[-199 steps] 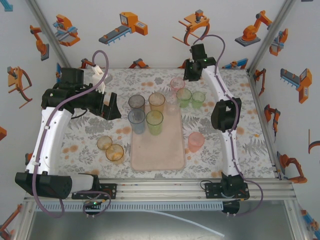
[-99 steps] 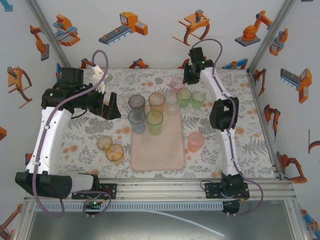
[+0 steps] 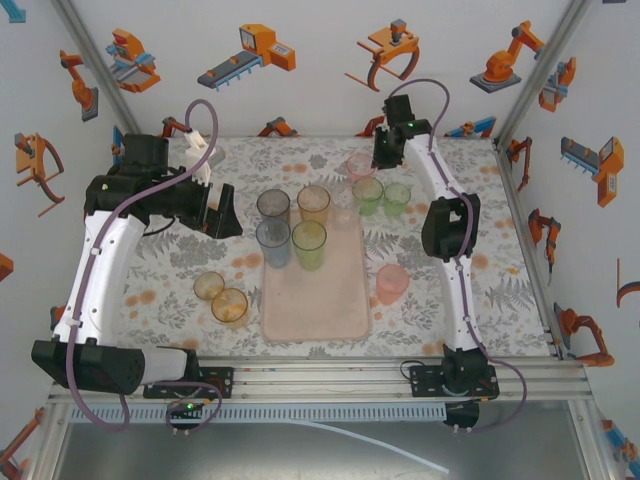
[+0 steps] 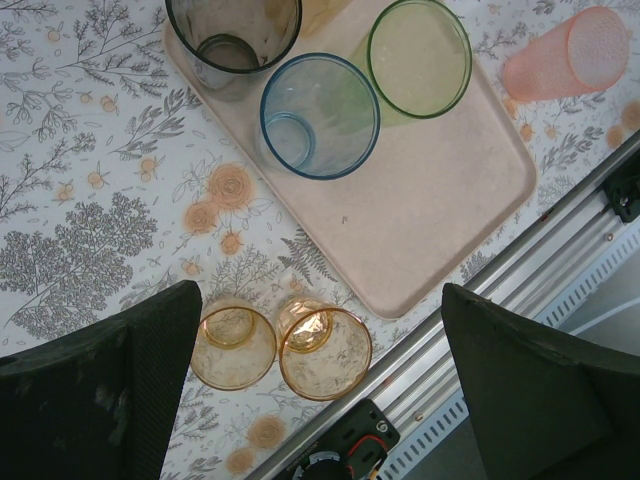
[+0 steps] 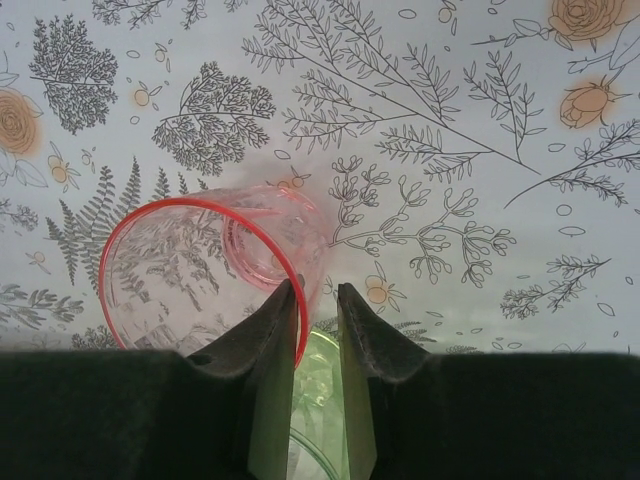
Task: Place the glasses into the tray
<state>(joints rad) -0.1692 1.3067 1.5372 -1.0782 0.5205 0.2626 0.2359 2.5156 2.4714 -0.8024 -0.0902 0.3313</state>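
Nearest the arm bases, an amber pair point(image 4: 322, 352) of glasses stands on the flowered table cover point(image 3: 170, 270) just left of the tray point(image 3: 318, 305), whose near half is bare; a salmon glass point(image 3: 391, 283) sits just beside the tray's right edge. Further in, the left gripper point(image 3: 226, 212) hangs left of the tray with its jaws spread wide and nothing between them. On the tray's far half stand a blue glass point(image 3: 272, 240) and a green glass point(image 3: 308, 240), with a grey glass point(image 3: 273, 205) and an orange glass point(image 3: 313, 203) behind them, all close together. Past the tray's far right corner a green pair point(image 3: 368, 192) stands on the cover, and furthest back is the pink glass point(image 5: 200, 270), upright and off the tray. The right gripper point(image 5: 318, 300) is over it, jaws drawn nearly together astride the wall at the rim, one finger on the inside and one outside; whether the pads already bite I cannot tell. These tumblers look like thin moulded plastic: very light, smooth and likely slippery, stiff at the rim but prone to flex lower down, so they should tip or skid at a slight nudge rather than break. A pinch on the wall just under the rim seems the best hold, firm enough not to let it swing, and the green pair close by leaves little room for a sideways drift when lifting
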